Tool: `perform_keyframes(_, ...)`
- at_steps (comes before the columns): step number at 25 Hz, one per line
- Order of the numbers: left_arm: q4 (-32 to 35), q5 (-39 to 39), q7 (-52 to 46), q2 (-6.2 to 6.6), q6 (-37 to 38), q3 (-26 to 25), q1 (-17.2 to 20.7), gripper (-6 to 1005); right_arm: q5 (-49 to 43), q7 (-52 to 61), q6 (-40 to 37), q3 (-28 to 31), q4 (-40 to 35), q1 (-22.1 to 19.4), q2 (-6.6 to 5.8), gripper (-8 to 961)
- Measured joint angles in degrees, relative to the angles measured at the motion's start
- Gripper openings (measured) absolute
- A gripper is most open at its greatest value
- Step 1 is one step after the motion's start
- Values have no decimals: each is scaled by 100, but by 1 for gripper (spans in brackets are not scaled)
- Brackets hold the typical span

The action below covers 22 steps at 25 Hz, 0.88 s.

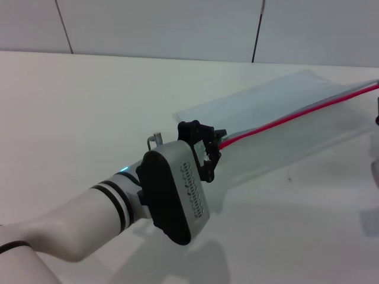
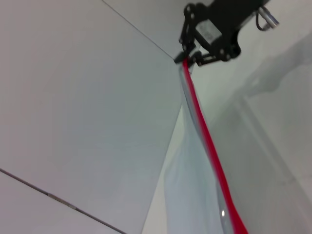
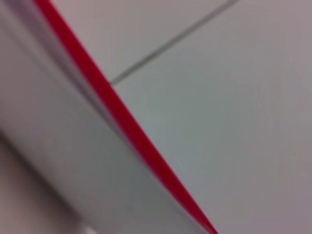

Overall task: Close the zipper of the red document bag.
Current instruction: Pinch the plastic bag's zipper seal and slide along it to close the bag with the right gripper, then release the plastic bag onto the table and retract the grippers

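Observation:
The red document bag [image 1: 278, 109] is a translucent pale pouch held up off the white table [image 1: 71, 106], slanting from the centre to the right edge. Its zipper [image 1: 296, 116] is a thin red strip along the near long edge. My left gripper [image 1: 214, 144] is shut on the zipper's near end. In the left wrist view the zipper [image 2: 207, 141] runs away to my right gripper [image 2: 186, 58], which is shut on the bag's far corner. The right wrist view shows the zipper [image 3: 117, 112] and the bag [image 3: 58, 146] very close.
A grey panelled wall [image 1: 177, 23] with dark seams stands behind the table. The left forearm [image 1: 89, 219] reaches in from the lower left. The bag's shadow lies on the table beneath it.

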Motion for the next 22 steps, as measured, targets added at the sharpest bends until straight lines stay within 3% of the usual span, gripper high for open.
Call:
perform_keyframes(8,-146,-25,-17,-23,-157,-54,-44,55,773,-262,-749,2,435,-89,0,110)
perform_keyframes(11,-331,-80,-27,-23,-437,-57,-98,54,797,-219,-1253,0,629,-200,0,246)
perform_keyframes(14,-571,-389,-6,-18,-886,-30,-171,232,802,-122,-1741,-12,852,-284,0,372)
perform_keyframes(19,-883,-924,-22,-11,-1825,-40,-204,326,773,433,-2365,-92,1142,-330,1,549)
perform_keyframes(22,-1296,-1331,-49,-15,-2517,-55,-333,382,749,1384,-2659,-154,1158,-333,-1,784)
